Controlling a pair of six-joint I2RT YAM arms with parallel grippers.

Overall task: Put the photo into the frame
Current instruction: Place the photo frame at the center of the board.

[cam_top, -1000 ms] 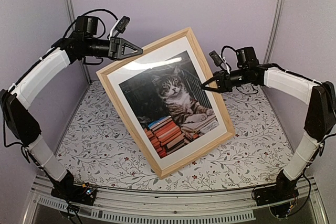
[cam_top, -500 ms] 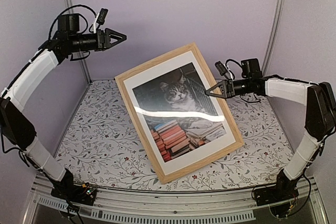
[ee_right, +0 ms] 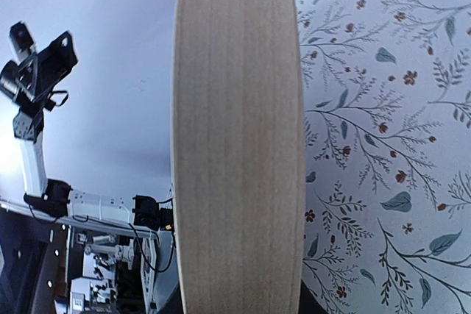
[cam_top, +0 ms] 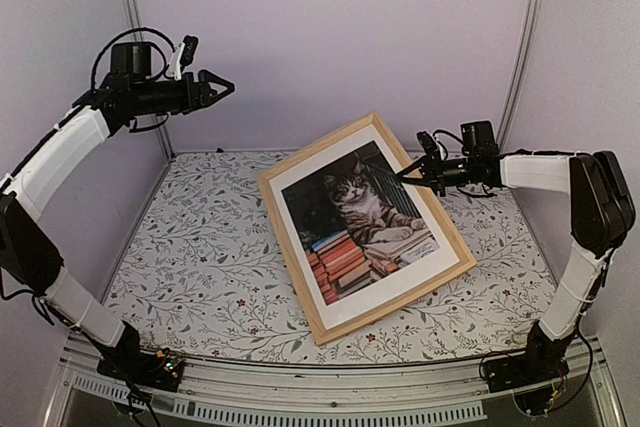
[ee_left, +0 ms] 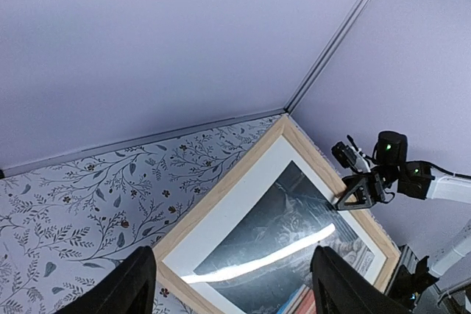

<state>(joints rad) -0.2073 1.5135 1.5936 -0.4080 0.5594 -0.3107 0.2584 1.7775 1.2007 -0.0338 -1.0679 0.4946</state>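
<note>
Wooden frame [cam_top: 400, 293] with photo [cam_top: 365, 222] inside stands tilted on table [cam_top: 200, 247]; right gripper [cam_top: 405, 175] pinches its far right edge. Left gripper [cam_top: 222, 87] hangs wide open, far left.

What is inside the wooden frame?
Inside the frame sits the cat photo, surrounded by a white mat. Whatever lies behind the photo, such as a backing, is covered and cannot be seen.

I count one frame [ee_right: 239, 137], one photo [cam_top: 365, 222], one white mat [cam_top: 400, 279] and one tabletop [cam_top: 200, 247]. I have two arms, left arm [cam_top: 60, 152] and right arm [cam_top: 545, 169], and two tools, left tool [cam_top: 215, 87] and right tool [cam_top: 405, 175].
</note>
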